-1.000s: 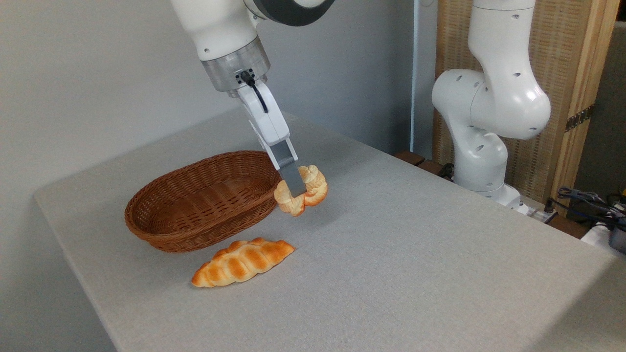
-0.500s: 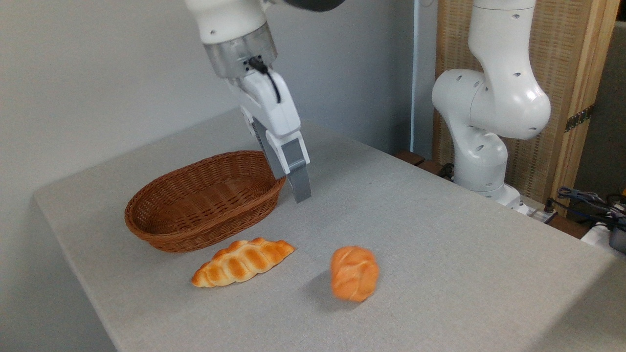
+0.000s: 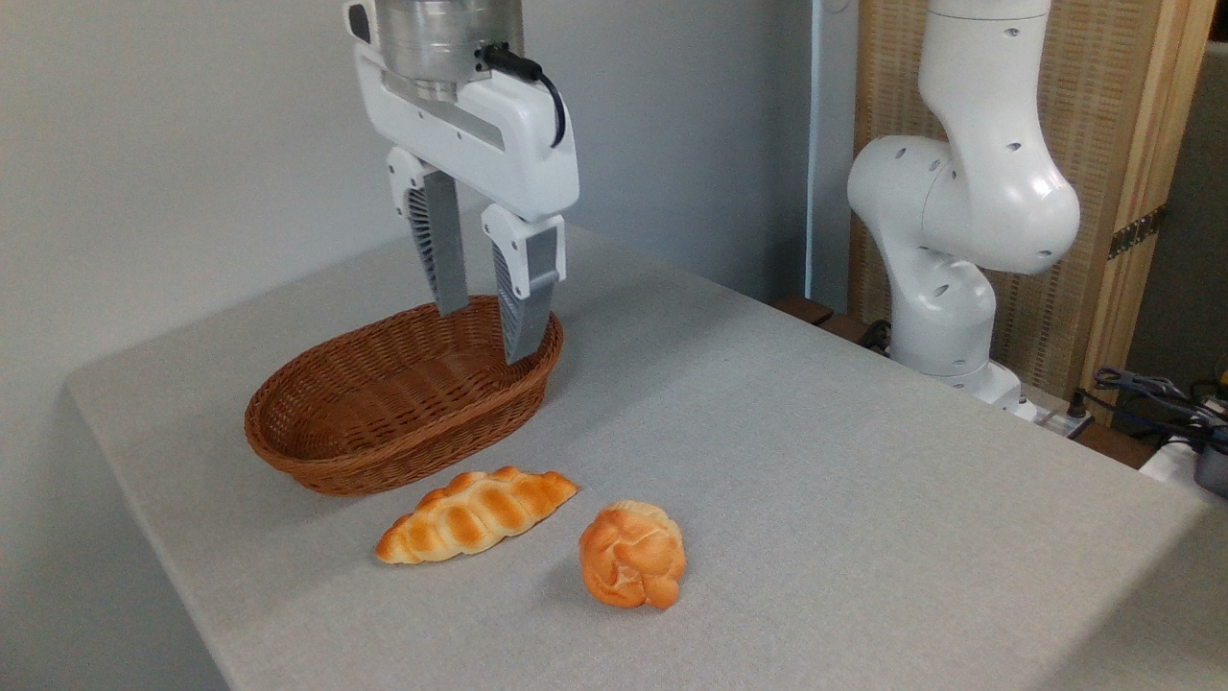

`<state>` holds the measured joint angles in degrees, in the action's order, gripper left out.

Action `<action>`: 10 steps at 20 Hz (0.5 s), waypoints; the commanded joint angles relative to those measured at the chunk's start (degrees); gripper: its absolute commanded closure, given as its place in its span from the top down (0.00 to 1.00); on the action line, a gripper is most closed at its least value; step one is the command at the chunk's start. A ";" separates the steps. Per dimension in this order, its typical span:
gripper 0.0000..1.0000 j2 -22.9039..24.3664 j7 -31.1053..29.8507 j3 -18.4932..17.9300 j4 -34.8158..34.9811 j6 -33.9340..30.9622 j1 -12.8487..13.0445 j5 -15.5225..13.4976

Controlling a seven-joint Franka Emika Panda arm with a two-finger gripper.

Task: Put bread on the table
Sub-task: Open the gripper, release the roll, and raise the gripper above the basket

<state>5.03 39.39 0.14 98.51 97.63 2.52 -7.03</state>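
Two breads lie on the table (image 3: 863, 499), both out of the basket (image 3: 403, 403). The bun (image 3: 631, 566) sits on the near part of the grey top, just right of the braided loaf (image 3: 475, 513) and apart from it, with a small gap between loaf tip and bun. It rests on its side, knotted folds facing the camera, roundish with no marked long axis.

The gripper (image 3: 484, 331) hangs above the far right end of the basket, fingers (image 3: 441, 250) spread apart with nothing between them, tips pointing straight down. From those fingers the bun lies nearer the camera and to the right, well apart and lower, down on the cloth.

By the look of it the task is met: the bun is on the table and free of the grip. If any move remains, it is likely a pull away and up, and that path runs clear of both breads; only the basket rim under the fingertips is close.
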 commanded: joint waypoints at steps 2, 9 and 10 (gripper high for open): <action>1.00 -0.55 -1.86 -0.05 -0.95 0.46 0.20 -0.70; 1.00 -1.08 -1.68 -0.49 -0.95 -0.07 0.29 -0.97; 1.00 -1.16 -1.68 -0.40 -1.04 -0.33 0.38 -0.62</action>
<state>4.37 37.79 0.29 98.49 97.89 2.59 -7.06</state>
